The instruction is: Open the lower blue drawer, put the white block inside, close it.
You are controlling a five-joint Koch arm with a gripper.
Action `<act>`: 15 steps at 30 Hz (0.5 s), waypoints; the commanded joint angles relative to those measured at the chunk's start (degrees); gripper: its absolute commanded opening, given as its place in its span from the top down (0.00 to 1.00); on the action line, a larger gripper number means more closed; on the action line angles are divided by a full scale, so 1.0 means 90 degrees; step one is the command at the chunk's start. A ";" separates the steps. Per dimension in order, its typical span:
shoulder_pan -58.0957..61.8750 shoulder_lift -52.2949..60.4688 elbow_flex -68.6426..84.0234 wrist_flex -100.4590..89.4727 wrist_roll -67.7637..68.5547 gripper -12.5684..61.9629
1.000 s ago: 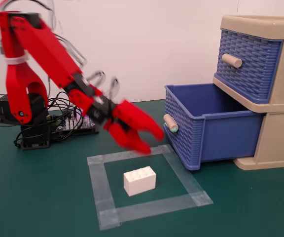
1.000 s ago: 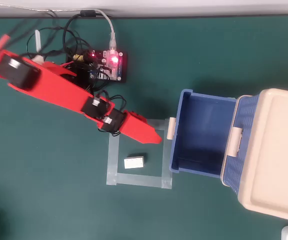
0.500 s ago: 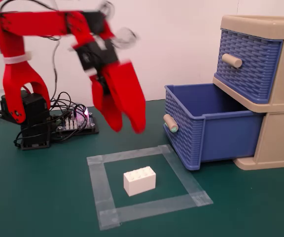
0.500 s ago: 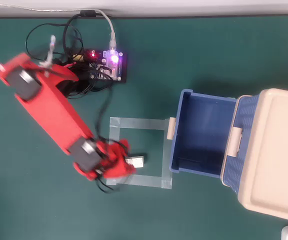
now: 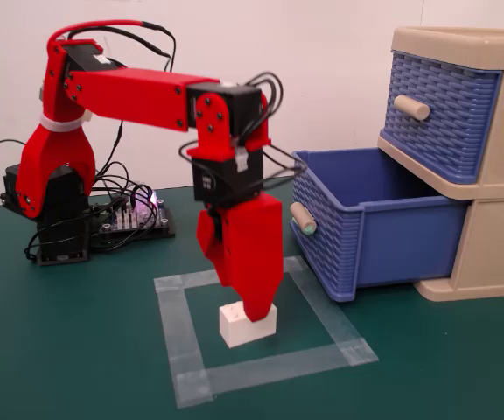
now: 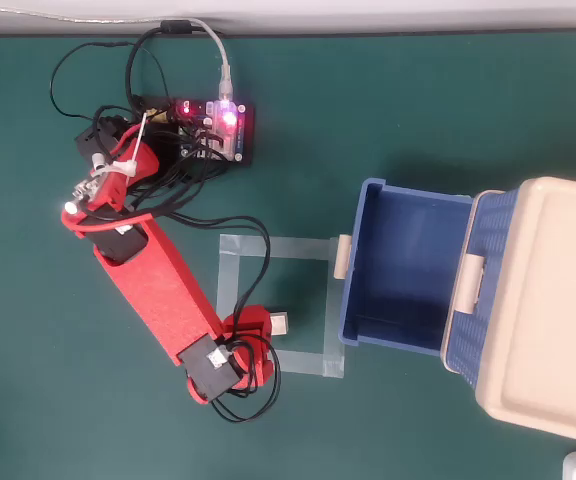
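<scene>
Reading outward from the block, as I see it from the remote station.

White block: the white block point(image 5: 247, 323) sits on the green mat inside the taped square point(image 5: 178, 350), toward its left half in the overhead view point(image 6: 280, 323); only its right end shows there, the rest lies under the wrist.

Long axis: in the overhead view the block's long side runs left to right, pointing roughly at the drawer front; I judge the jaws must straddle its short width.

Gripper: the gripper point(image 5: 254, 308) hangs nearly vertical, its tip down at the block's top face, directly above it rather than beside it. Touching or just clear I cannot tell.

Jaw state: from the fixed view the two red jaws lie one behind the other, and from overhead the wrist covers them; they are partly open, but I cannot tell whether the block is pinched.

Lower blue drawer: the lower blue drawer point(image 5: 383, 236) is already pulled out and empty, its green-tipped handle point(image 5: 303, 219) facing the taped square; it lies to the right of the block in both views, near but not touching.

Cabinet: the beige cabinet point(image 5: 497, 184) holds the upper drawer point(image 5: 440, 109), shut.

Step in hand: I judge this the grasp, with lift and carry rightward over the drawer rim to follow.
</scene>
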State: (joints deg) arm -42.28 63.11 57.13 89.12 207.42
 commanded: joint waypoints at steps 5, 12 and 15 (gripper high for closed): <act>-0.0068 -0.0332 -0.0166 0.0059 0.0361 0.38; -0.0127 -0.0410 -0.0127 0.0049 0.0352 0.59; -0.0117 -0.0479 -0.0176 0.0059 0.0225 0.81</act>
State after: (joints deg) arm -42.98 57.30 57.13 88.95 208.21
